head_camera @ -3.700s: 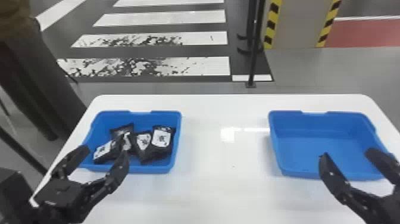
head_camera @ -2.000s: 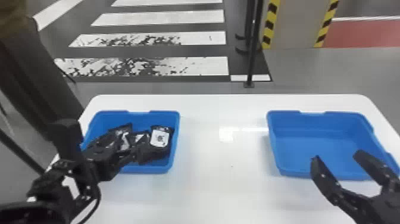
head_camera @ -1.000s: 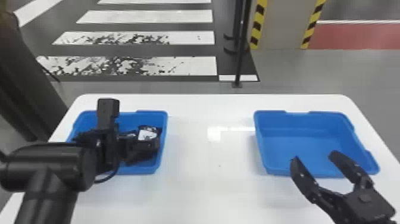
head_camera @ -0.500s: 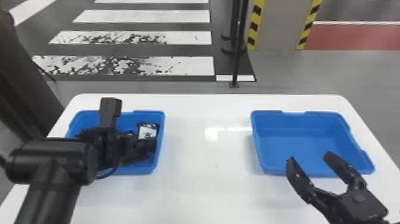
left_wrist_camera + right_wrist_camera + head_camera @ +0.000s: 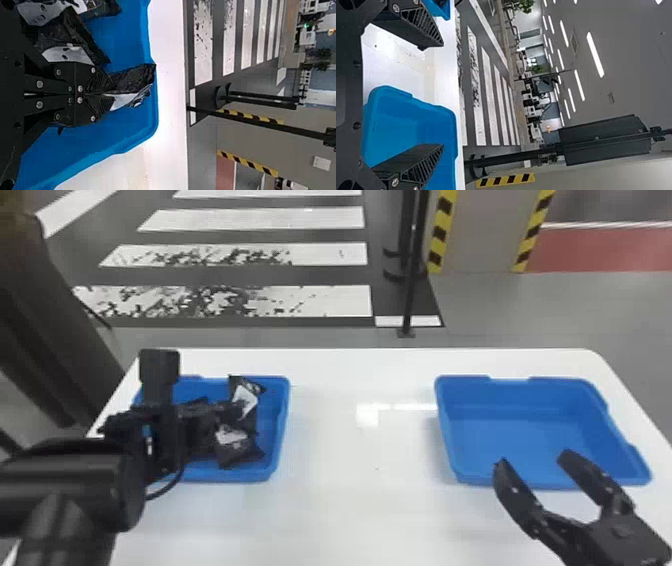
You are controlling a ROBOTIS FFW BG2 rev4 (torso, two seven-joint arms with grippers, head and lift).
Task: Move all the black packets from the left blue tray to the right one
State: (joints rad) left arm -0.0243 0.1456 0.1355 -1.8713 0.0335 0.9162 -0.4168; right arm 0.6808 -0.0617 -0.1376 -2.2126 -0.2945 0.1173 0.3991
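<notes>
The left claw (image 5: 231, 410) is inside the left blue tray (image 5: 281, 430), on the counter (image 5: 350, 515), its two fingers pressed together on one black packet (image 5: 245, 402). In the left wrist view the pinched packet sits right between the tips of the left claw (image 5: 107, 95) and sticks out past them, dark wrapper and white label both showing, with its far end against or over the tray rim; which of the two I cannot tell. Nor can I tell whether its lower edge touches the tray floor.

A second packet (image 5: 239, 451) lies in the same tray, on the robot's side of the pinched one, label partly up. More packets (image 5: 69, 33) lie heaped beside the claw's fingers, partly hidden by them.

The right claw (image 5: 534, 462) is over the near edge of the right blue tray (image 5: 525, 430), fingers spread wide with nothing between them, well apart from all the packets. Behind the counter stands a dark pole (image 5: 410, 295).
</notes>
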